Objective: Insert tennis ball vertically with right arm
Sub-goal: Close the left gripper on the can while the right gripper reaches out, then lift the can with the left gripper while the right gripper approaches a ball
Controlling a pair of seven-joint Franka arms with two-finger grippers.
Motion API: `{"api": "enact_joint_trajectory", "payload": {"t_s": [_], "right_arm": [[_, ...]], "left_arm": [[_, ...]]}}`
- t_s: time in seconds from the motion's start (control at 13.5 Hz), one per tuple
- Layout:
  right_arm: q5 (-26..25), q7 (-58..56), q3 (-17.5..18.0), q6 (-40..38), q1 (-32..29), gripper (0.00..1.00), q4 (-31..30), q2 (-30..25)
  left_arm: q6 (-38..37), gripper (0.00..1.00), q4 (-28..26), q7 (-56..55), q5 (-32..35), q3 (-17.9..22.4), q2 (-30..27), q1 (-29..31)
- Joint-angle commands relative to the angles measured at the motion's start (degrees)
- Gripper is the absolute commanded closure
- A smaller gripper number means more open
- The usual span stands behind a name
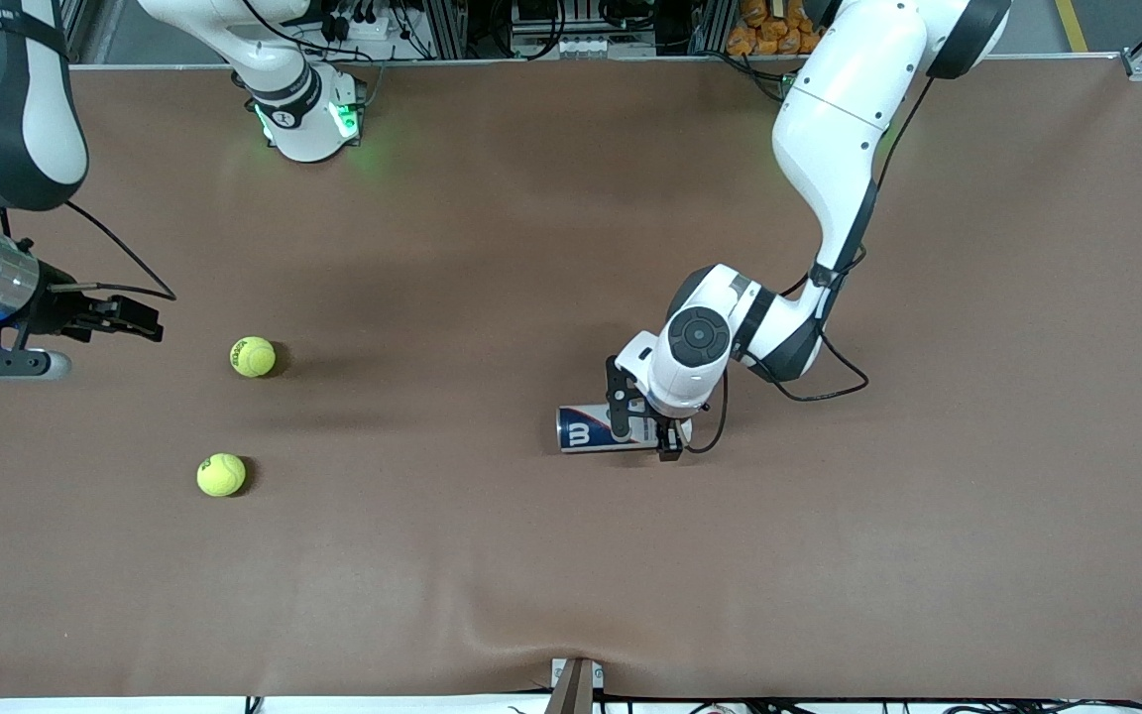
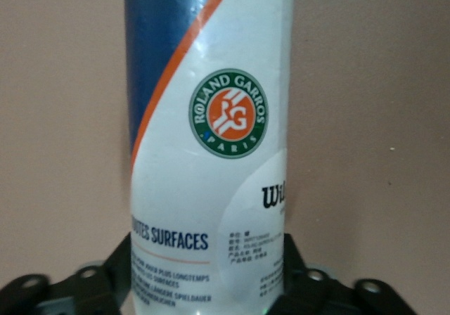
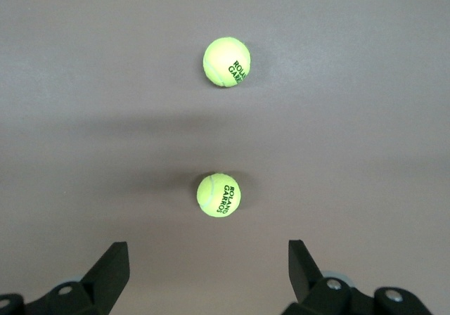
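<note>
Brown matting, dull and faintly rippled, covers the whole table (image 1: 551, 555), with a buckled crease at the edge nearest the front camera. Along the edge by my bases I make out aluminium framing, cables and power strips.

On it lies a glossy cylindrical tennis ball can (image 1: 586, 429), white with a dark blue band, an orange stripe and a round green and orange badge (image 2: 228, 114), resting on its side with printed text running along it. My left gripper (image 1: 642, 421) is down over it, its dark fingers (image 2: 309, 281) set on either side of the can's smooth wall and closing on it.

Two fuzzy yellow-green tennis balls with dark lettering sit well apart from the can, toward my right arm's end of the table: one tennis ball (image 1: 253, 356) farther from the front camera, the other tennis ball (image 1: 221, 474) nearer to it. They do not touch each other.

My right gripper (image 3: 207, 273) hangs above the mat at that same end, looking down on both balls, its black fingers (image 3: 112, 267) spread wide and holding nothing.
</note>
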Motion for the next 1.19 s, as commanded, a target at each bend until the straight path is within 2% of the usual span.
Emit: {"api": "enact_joint_trajectory", "payload": {"t_s": [0.0, 0.22, 0.52, 0.67, 0.89, 1.11], "right_arm": [[0.6, -0.1, 0.2, 1.1, -0.7, 0.00, 0.1, 0.8], [0.6, 0.0, 0.2, 2.4, -0.6, 0.00, 0.2, 1.7], [0.6, 0.2, 0.2, 6.5, -0.6, 0.00, 0.5, 4.9], [0.7, 0.5, 0.2, 6.8, -0.7, 0.00, 3.0, 8.6], [1.4, 0.4, 0.2, 9.4, -0.8, 0.00, 7.1, 15.5], [3.9, 0.2, 0.4, 14.1, -0.1, 0.00, 7.2, 19.1]], "left_arm": [[0.3, 0.32, 0.5, -0.9, 0.6, 0.2, -0.1, 0.0], [3.4, 0.31, 0.5, -0.7, -0.4, -0.3, -0.6, 1.7], [7.7, 0.29, 0.6, -0.1, -12.6, -4.0, -1.9, 2.7], [11.4, 0.29, 0.6, 1.6, -15.8, -9.1, -2.4, 5.8], [19.3, 0.28, -0.2, 3.2, -17.4, -20.2, -1.1, 13.6], [27.4, 0.29, -3.4, 3.6, -17.6, -27.1, -0.7, 17.4]]}}
